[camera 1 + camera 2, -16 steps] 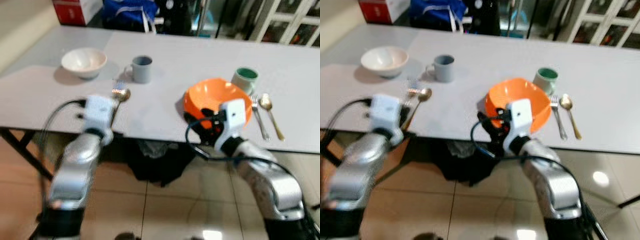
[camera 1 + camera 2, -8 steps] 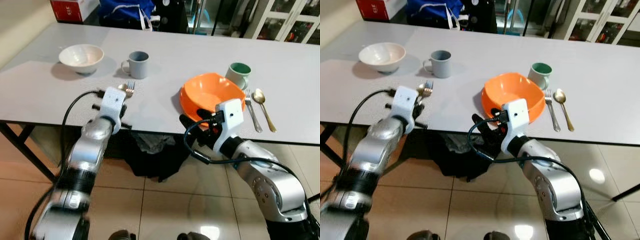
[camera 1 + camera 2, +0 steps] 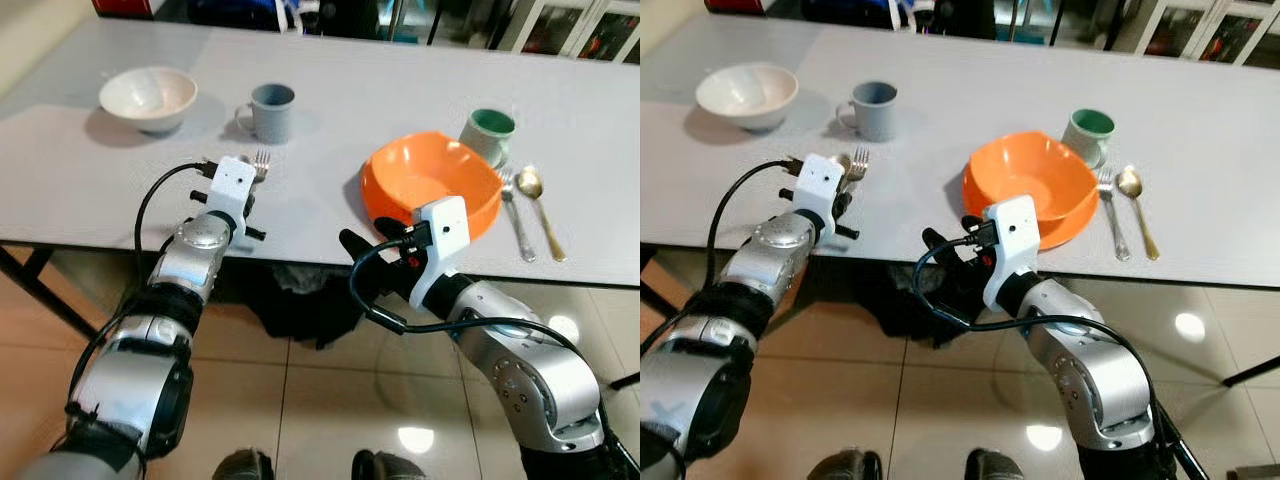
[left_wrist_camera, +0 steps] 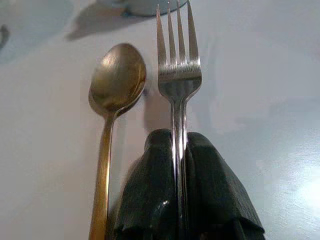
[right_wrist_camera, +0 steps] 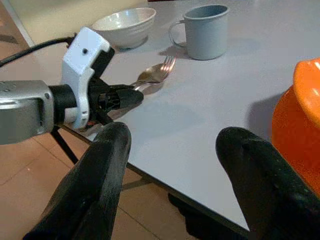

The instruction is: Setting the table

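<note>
My left gripper [image 4: 177, 140] is shut on the handle of a silver fork [image 4: 178, 75], low over the table's near-left part. The fork's tines point toward a grey mug [image 3: 270, 110]. A gold spoon [image 4: 116, 80] lies on the table right beside the fork. My right gripper [image 5: 175, 134] is open with nothing between its fingers. It hangs at the table's front edge, just left of and below an orange bowl [image 3: 430, 190]. A white bowl [image 3: 147, 97] stands at the far left.
A green mug [image 3: 487, 135] stands behind the orange bowl, with a second fork [image 3: 518, 215] and a gold spoon [image 3: 540, 205] to its right. The grey table [image 3: 340, 120] has bare room in its middle. Dark bags sit on the tiled floor under it.
My left arm has reached forward over the table edge, carrying the fork down beside the spoon. My right gripper has shifted a little left, away from the orange bowl. The camera has also moved.
</note>
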Robot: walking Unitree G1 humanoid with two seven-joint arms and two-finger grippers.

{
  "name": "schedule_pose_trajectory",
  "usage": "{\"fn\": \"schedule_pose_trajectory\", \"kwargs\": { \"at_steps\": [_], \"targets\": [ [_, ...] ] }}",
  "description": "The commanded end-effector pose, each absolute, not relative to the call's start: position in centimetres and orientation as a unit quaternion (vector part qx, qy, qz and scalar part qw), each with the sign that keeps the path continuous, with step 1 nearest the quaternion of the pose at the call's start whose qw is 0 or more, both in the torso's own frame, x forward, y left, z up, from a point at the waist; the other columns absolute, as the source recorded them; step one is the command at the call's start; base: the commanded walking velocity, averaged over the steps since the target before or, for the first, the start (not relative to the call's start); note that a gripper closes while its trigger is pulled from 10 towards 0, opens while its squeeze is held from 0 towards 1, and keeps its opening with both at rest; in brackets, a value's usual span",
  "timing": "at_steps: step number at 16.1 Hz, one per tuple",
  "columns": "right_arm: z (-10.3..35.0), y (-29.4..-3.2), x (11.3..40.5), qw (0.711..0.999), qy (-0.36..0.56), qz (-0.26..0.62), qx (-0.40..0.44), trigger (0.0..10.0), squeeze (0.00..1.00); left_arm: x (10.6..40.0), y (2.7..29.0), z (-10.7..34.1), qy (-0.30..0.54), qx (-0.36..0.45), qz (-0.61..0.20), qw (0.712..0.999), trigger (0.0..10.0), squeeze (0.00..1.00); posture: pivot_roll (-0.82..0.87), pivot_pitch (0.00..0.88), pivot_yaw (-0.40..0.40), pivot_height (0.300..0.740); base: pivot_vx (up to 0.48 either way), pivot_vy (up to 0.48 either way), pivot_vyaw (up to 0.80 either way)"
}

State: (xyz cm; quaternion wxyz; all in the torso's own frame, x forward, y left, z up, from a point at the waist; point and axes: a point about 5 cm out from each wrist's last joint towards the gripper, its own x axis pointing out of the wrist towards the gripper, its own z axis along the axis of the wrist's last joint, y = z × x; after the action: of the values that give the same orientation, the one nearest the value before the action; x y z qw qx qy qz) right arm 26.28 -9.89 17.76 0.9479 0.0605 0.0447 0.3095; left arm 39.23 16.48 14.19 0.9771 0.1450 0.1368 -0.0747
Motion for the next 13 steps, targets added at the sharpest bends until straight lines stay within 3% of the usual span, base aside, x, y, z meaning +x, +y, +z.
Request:
{"fn": "schedule_pose_trajectory", "kwargs": {
  "at_steps": [1, 11, 12, 13],
  "targets": [
    [18.6, -10.1, 26.1, 0.950, 0.030, 0.303, 0.065, 10.0, 0.00, 39.6, 16.3, 14.9, 0.123, 0.135, -0.067, 0.981, 10.0, 0.00, -0.09, 0.216, -0.031, 0.740, 0.000, 0.000, 0.00],
    [18.9, -10.3, 24.8, 0.947, 0.051, 0.311, 0.056, 10.0, 0.00, 40.2, 15.8, 15.2, 0.116, 0.131, -0.061, 0.983, 10.0, 0.00, -0.13, 0.259, -0.037, 0.740, 0.000, 0.000, 0.00],
    [19.0, -10.4, 24.8, 0.947, 0.050, 0.313, 0.055, 10.0, 0.00, 40.3, 15.7, 15.3, 0.117, 0.130, -0.062, 0.983, 10.0, 0.75, -0.13, 0.258, -0.036, 0.740, 0.000, 0.000, 0.00],
    [19.0, -10.4, 24.8, 0.947, 0.050, 0.313, 0.056, 10.0, 0.00, 40.3, 15.6, 15.3, 0.118, 0.125, -0.063, 0.983, 10.0, 1.00, -0.13, 0.255, -0.035, 0.740, 0.000, 0.000, 0.00]
  ]
}}
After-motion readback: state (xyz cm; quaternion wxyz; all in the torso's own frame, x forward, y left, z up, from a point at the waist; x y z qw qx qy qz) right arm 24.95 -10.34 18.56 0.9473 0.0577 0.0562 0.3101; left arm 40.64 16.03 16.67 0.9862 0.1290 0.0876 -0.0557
